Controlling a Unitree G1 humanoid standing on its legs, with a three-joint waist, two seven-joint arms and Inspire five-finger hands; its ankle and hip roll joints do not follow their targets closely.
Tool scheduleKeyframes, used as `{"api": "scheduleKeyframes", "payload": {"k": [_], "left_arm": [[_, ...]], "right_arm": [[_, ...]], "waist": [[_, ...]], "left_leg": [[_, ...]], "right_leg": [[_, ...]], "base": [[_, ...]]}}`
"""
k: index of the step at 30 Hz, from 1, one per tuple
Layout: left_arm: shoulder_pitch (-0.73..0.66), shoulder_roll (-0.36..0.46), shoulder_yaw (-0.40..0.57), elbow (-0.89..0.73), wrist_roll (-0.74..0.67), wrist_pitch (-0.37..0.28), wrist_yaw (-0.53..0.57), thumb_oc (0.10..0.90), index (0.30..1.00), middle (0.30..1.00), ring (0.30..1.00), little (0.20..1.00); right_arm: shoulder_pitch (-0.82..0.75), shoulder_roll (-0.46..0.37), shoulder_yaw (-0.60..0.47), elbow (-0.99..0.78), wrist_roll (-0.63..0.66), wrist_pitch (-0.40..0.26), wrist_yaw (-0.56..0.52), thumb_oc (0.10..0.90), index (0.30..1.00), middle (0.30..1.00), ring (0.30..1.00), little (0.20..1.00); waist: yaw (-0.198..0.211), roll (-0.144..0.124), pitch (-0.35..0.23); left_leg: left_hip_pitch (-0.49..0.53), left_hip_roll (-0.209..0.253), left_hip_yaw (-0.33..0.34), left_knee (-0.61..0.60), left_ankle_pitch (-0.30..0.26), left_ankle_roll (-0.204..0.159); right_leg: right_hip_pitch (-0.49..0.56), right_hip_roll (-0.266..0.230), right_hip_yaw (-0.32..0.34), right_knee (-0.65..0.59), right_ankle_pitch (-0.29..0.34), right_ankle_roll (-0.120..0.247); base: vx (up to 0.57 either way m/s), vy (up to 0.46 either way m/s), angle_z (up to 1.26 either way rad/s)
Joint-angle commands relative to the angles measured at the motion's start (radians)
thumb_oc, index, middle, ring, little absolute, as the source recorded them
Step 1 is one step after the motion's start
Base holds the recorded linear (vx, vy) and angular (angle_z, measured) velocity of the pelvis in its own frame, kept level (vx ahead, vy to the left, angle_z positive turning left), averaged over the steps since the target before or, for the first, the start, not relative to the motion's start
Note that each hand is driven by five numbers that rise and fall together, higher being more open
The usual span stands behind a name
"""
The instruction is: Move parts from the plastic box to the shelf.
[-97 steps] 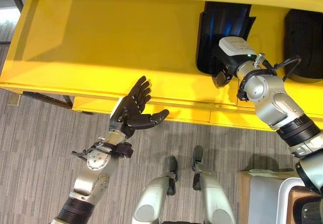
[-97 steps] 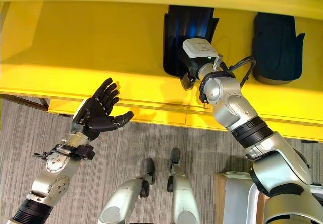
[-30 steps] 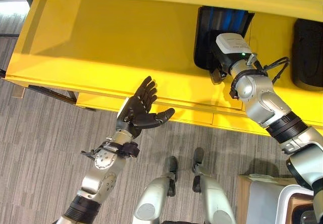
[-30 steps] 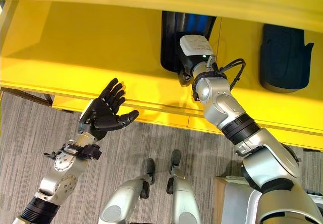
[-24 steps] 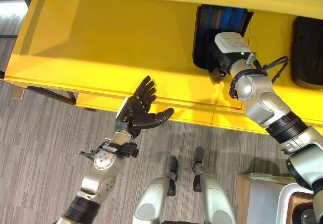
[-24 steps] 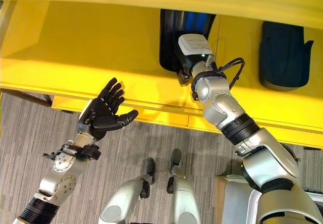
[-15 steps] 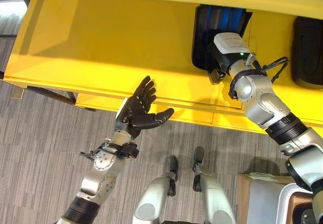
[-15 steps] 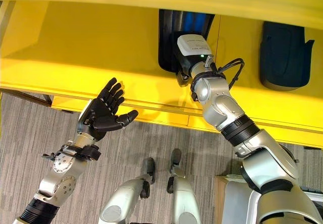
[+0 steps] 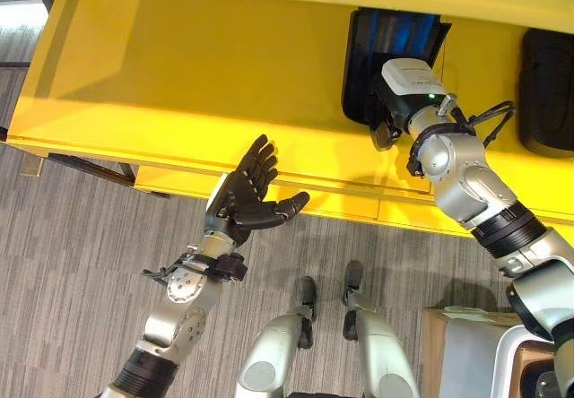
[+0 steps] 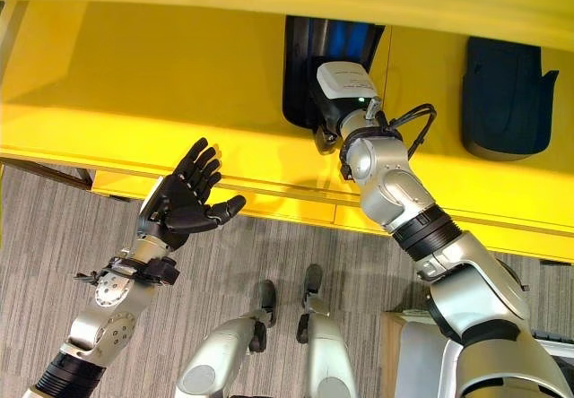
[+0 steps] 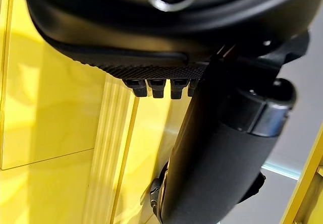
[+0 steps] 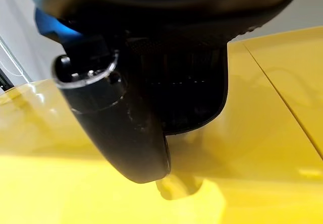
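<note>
Left eye view: the right hand [image 9: 387, 127], upper right of centre, rests on a black moulded plastic part [image 9: 387, 48] lying on the bright yellow shelf [image 9: 179, 75]; its fingers grip the part. A second black part [image 9: 547, 93] lies at the right edge. The left hand [image 9: 244, 197], centre frame, is spread wide, empty.

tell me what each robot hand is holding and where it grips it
The left robot hand is open and empty. The right robot hand grips the near end of a black part.

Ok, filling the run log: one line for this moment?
left hand: open, idle | right hand: at black part on yellow shelf | second black part: placed
</note>
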Motion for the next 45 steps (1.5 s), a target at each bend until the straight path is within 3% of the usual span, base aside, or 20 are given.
{"api": "scheduleKeyframes", "payload": {"k": [1, 11, 12, 13, 14, 15, 45], "left_arm": [[0.009, -0.035, -0.095, -0.074, -0.037, 0.038, -0.021, 0.900, 1.000, 1.000, 1.000, 1.000], [0.010, -0.036, -0.089, -0.076, -0.037, 0.041, -0.020, 0.900, 1.000, 1.000, 1.000, 1.000], [0.010, -0.037, -0.088, -0.076, -0.037, 0.042, -0.019, 0.900, 1.000, 1.000, 1.000, 1.000], [0.009, -0.037, -0.089, -0.074, -0.037, 0.040, -0.018, 0.900, 1.000, 1.000, 1.000, 1.000], [0.007, -0.038, -0.089, -0.071, -0.038, 0.039, -0.019, 0.900, 1.000, 1.000, 1.000, 1.000], [0.006, -0.039, -0.088, -0.072, -0.039, 0.041, -0.019, 0.900, 1.000, 1.000, 1.000, 1.000], [0.006, -0.045, -0.084, -0.074, -0.036, 0.048, -0.020, 0.900, 1.000, 1.000, 1.000, 1.000]], "right_arm": [[-0.095, -0.028, -0.027, -0.172, -0.076, -0.044, -0.032, 0.400, 0.300, 0.300, 0.300, 0.300], [-0.067, -0.023, -0.038, -0.203, -0.083, -0.040, -0.011, 0.400, 0.300, 0.300, 0.300, 0.300], [-0.066, -0.020, -0.039, -0.200, -0.086, -0.043, -0.012, 0.443, 0.360, 0.360, 0.360, 0.360], [-0.064, -0.018, -0.040, -0.200, -0.094, -0.045, -0.010, 0.575, 0.544, 0.544, 0.544, 0.544], [-0.062, -0.017, -0.039, -0.198, -0.101, -0.049, -0.012, 0.839, 0.915, 0.915, 0.915, 0.915], [-0.063, -0.017, -0.039, -0.197, -0.104, -0.051, -0.010, 0.900, 1.000, 1.000, 1.000, 1.000], [-0.028, -0.003, -0.048, -0.189, -0.143, -0.017, 0.003, 0.900, 1.000, 1.000, 1.000, 1.000]], "waist": [[-0.053, 0.011, -0.033], [-0.058, 0.010, -0.034], [-0.058, 0.010, -0.034], [-0.058, 0.010, -0.034], [-0.059, 0.010, -0.035], [-0.059, 0.010, -0.035], [-0.063, 0.010, -0.041]], "left_leg": [[-0.003, 0.066, -0.008, 0.115, -0.096, -0.055], [0.000, 0.067, -0.008, 0.110, -0.095, -0.055], [0.000, 0.068, -0.008, 0.111, -0.095, -0.056], [-0.001, 0.068, -0.007, 0.113, -0.095, -0.056], [-0.001, 0.069, -0.007, 0.113, -0.095, -0.056], [-0.002, 0.069, -0.006, 0.113, -0.096, -0.056], [0.005, 0.071, -0.004, 0.107, -0.094, -0.054]], "right_leg": [[0.008, -0.020, 0.017, 0.103, -0.138, 0.077], [0.009, -0.015, 0.020, 0.101, -0.138, 0.075], [0.009, -0.015, 0.019, 0.101, -0.138, 0.075], [0.008, -0.015, 0.019, 0.102, -0.138, 0.074], [0.008, -0.015, 0.019, 0.101, -0.138, 0.074], [0.008, -0.015, 0.019, 0.101, -0.139, 0.074], [0.007, -0.015, 0.020, 0.105, -0.139, 0.074]], "base": [[0.00, 0.000, 0.00], [0.00, 0.000, 0.00], [0.00, 0.000, 0.00], [0.00, 0.000, 0.00], [0.00, 0.000, 0.00], [0.00, 0.000, 0.00], [0.00, 0.000, 0.00]]}}
